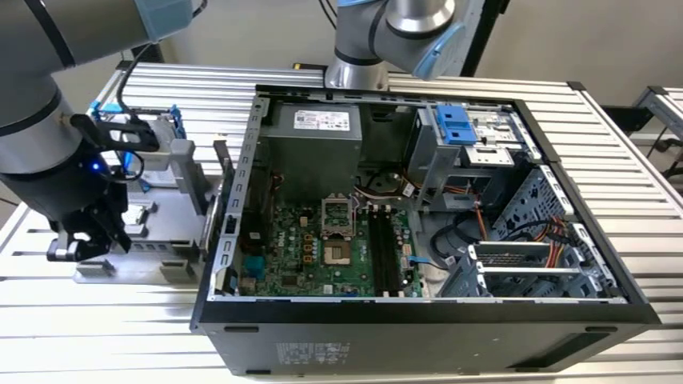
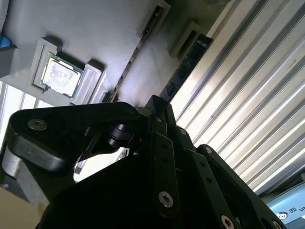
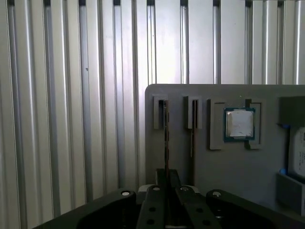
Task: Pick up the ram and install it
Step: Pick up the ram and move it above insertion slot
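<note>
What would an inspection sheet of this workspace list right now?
Surface: slatted metal table bearing a grey holder.
Job's things: ram edge-on in the gripper, lifted out of its holder slot; second stick in the slot beside it.
Clutter: processor and hard drive in the holder.
Grippers: gripper closed on the ram.
Cables: wire bundle inside the open computer case.
Surroundings: another arm's base beyond the case.

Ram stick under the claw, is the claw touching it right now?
Yes. In the first wrist view the claw is closed on the ram along its edge.
</note>
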You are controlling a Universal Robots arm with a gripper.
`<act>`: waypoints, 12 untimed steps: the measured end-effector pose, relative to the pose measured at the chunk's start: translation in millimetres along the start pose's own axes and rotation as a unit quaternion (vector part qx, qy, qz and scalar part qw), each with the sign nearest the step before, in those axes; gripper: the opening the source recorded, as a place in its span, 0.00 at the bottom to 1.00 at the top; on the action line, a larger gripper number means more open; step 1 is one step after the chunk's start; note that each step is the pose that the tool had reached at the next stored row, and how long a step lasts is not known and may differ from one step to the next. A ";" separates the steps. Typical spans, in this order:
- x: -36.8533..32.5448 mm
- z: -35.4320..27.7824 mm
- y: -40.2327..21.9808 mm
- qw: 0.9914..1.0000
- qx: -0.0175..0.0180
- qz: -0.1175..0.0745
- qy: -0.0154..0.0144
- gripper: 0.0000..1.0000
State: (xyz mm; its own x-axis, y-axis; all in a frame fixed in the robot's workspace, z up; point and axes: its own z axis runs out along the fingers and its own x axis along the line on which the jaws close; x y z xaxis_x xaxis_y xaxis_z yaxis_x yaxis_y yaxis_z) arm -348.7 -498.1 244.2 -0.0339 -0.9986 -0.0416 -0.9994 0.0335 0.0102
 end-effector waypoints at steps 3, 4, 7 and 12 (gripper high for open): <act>-0.1 -2.4 0.0 1.000 0.000 0.000 0.000 0.00; -0.1 -3.1 0.0 1.000 0.000 0.000 0.000 0.00; -0.2 -5.4 0.0 1.000 0.000 0.000 0.000 0.00; -0.4 -8.7 0.1 1.000 0.000 0.000 0.000 0.00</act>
State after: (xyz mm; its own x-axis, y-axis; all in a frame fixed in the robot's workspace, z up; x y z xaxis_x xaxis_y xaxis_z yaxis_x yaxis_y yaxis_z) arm -348.7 -498.1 252.9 -0.0339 -0.9986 -0.0416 -0.9994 0.0335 0.0102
